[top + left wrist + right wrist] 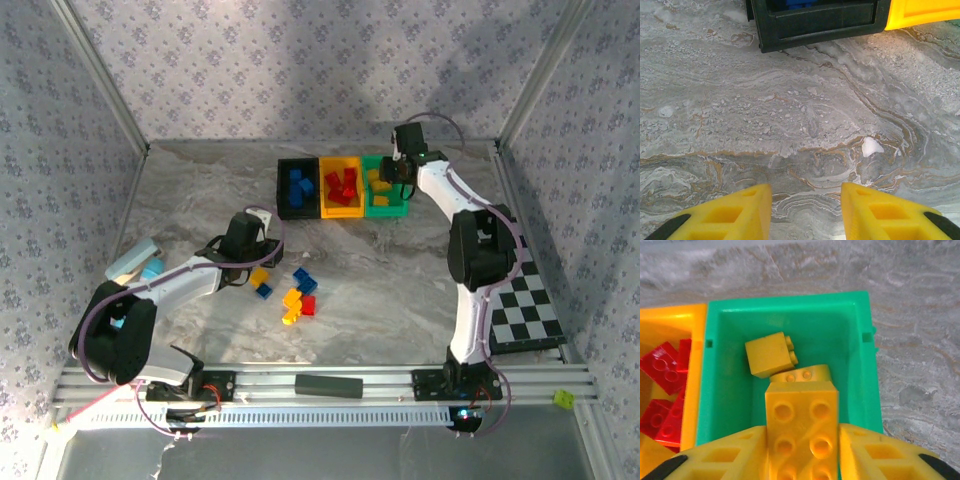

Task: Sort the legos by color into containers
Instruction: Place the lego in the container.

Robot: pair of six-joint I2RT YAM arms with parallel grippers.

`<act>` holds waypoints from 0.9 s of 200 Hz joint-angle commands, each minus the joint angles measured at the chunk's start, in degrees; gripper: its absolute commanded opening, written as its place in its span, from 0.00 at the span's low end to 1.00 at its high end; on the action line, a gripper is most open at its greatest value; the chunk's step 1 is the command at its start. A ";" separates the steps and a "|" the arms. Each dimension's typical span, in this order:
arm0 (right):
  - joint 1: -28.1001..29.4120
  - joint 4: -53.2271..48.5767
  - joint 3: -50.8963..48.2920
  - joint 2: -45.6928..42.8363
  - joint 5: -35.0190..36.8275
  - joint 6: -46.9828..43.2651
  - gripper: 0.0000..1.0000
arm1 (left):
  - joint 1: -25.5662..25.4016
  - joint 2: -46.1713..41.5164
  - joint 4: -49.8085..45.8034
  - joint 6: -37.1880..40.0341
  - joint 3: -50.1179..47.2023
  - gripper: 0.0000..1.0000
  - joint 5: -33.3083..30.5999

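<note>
Right hand [801, 434] clamps yellow brick [801, 407] over green bin [785, 307]; left hand [805, 192] partly open

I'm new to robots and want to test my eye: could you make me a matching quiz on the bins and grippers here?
1 black bin
2 orange bin
3 left gripper
4 right gripper

a red bricks inside
b yellow brick gripped
c open, empty
d blue bricks inside

Pairs: 1-d, 2-a, 3-c, 4-b
</note>
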 commanded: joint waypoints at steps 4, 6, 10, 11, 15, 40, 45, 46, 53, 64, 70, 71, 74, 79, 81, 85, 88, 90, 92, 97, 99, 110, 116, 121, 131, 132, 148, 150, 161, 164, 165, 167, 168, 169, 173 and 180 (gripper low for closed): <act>-0.61 -5.96 3.40 2.11 -0.36 -2.45 0.48 | 0.37 -0.36 0.03 0.00 1.08 0.40 0.16; -0.63 -5.97 3.28 2.04 -0.25 -2.51 0.49 | 0.43 -0.35 0.10 -0.01 1.11 0.40 0.20; -0.66 -5.78 3.08 1.86 -0.13 -2.50 0.50 | 0.41 -0.24 -0.03 0.06 1.20 0.40 0.25; -0.67 -5.75 3.01 1.81 -0.18 -2.53 0.51 | 0.38 -0.27 -0.04 0.07 1.21 0.40 0.25; -0.72 -5.52 2.66 1.57 -0.20 -2.61 0.52 | 0.37 -0.18 -0.05 0.07 1.30 0.40 0.33; -0.69 -3.67 -0.45 -1.17 -1.59 -2.30 0.54 | 0.38 0.15 0.29 -0.13 1.20 0.40 0.41; -0.69 -3.22 -1.22 -1.93 -2.03 -2.19 0.54 | 0.39 0.32 0.34 -0.21 1.21 0.40 0.62; -0.69 -3.15 -1.37 -2.11 -2.10 -2.16 0.54 | 0.42 0.32 0.36 -0.20 1.26 0.40 0.65; -0.74 -2.44 -2.46 -3.10 -2.75 -2.07 0.54 | 0.42 0.57 0.29 -0.27 1.42 0.40 0.94; -0.65 -1.47 -4.34 -4.75 -3.60 -2.13 0.54 | 0.40 0.91 0.21 -0.29 1.56 0.40 1.12; -0.61 -0.95 -5.42 -5.70 -4.18 -2.05 0.54 | 0.44 0.93 0.29 -0.28 1.55 0.40 1.13; -0.61 -0.91 -5.59 -5.88 -4.23 -2.04 0.54 | 0.45 0.98 0.29 -0.28 1.56 0.40 1.08; -0.61 -0.68 -6.10 -6.34 -4.59 -2.04 0.54 | 0.42 1.02 0.36 -0.28 1.48 0.40 1.00; -0.54 -0.45 -6.91 -7.13 -5.19 -2.05 0.54 | 0.44 1.09 0.38 -0.36 1.48 0.40 0.95; -0.52 -0.26 -7.23 -7.49 -5.46 -2.11 0.55 | 0.40 1.09 0.39 -0.37 1.43 0.40 0.95; -0.47 0.09 -8.17 -8.18 -5.92 -2.08 0.55 | 0.42 1.07 0.39 -0.29 1.49 0.40 0.95; -0.43 0.40 -8.89 -8.75 -6.28 -2.15 0.55 | 0.43 1.13 0.34 -0.31 1.54 0.40 0.96; -0.39 0.59 -9.37 -9.04 -6.59 -2.24 0.55 | 0.40 1.12 0.29 -0.38 1.52 0.40 1.02; -0.35 0.85 -9.95 -9.51 -6.84 -2.35 0.55 | 0.43 1.16 0.36 -0.37 1.53 0.40 1.03; -0.30 1.57 -11.39 -10.64 -7.82 -2.52 0.55 | 0.40 1.19 0.38 -0.37 1.55 0.40 1.06; -0.20 1.89 -12.08 -11.10 -8.11 -2.55 0.56 | 0.39 1.20 0.39 -0.37 1.56 0.40 1.04; 0.21 3.81 -15.86 -13.89 -9.59 -2.82 0.56 | 0.39 1.20 0.39 -0.37 1.53 0.40 1.15; 0.48 4.50 -17.74 -15.36 -9.71 -2.89 0.56 | 0.38 1.16 0.37 -0.43 1.53 0.40 1.13; 0.73 4.97 -19.25 -16.46 -9.63 -3.06 0.56 | 0.41 1.14 0.38 -0.46 1.55 0.40 1.31; 1.40 5.58 -22.11 -18.86 -9.43 -3.76 0.56 | 0.44 1.20 0.39 -0.59 1.55 0.40 1.68; 1.50 5.70 -22.41 -18.97 -9.40 -3.82 0.56 | 0.44 1.20 0.39 -0.61 1.52 0.40 1.76; 2.60 7.25 -27.64 -22.87 -8.41 -4.72 0.56 | 0.28 1.07 0.38 -0.63 1.61 0.40 2.28; 2.68 7.48 -28.34 -23.32 -8.35 -4.79 0.56 | 0.29 1.04 0.38 -0.63 1.60 0.40 2.29; 3.17 8.65 -32.82 -25.82 -7.64 -4.98 0.56 | 0.36 1.05 0.47 -0.66 1.57 0.40 2.18; 3.24 8.84 -33.72 -26.52 -7.58 -5.00 0.56 | 0.35 1.11 0.47 -0.64 1.57 0.40 2.10; 3.25 8.95 -33.89 -26.75 -7.52 -5.01 0.56 | 0.35 1.11 0.47 -0.63 1.52 0.40 2.06; 3.33 9.08 -34.60 -27.10 -7.47 -4.98 0.56 | 0.38 1.11 0.41 -0.63 1.49 0.40 2.02; 3.34 9.15 -34.90 -27.31 -7.50 -5.00 0.56 | 0.37 1.12 0.40 -0.63 1.48 0.40 1.97; 3.34 9.19 -35.05 -27.54 -7.52 -5.01 0.56 | 0.36 1.16 0.39 -0.63 1.57 0.40 1.94; 3.40 9.53 -36.31 -28.32 -7.47 -5.02 0.56 | 0.36 1.20 0.30 -0.64 1.63 0.40 1.89; 3.64 10.07 -38.13 -29.67 -7.56 -4.94 0.56 | 0.42 1.24 0.23 -0.60 1.65 0.40 1.74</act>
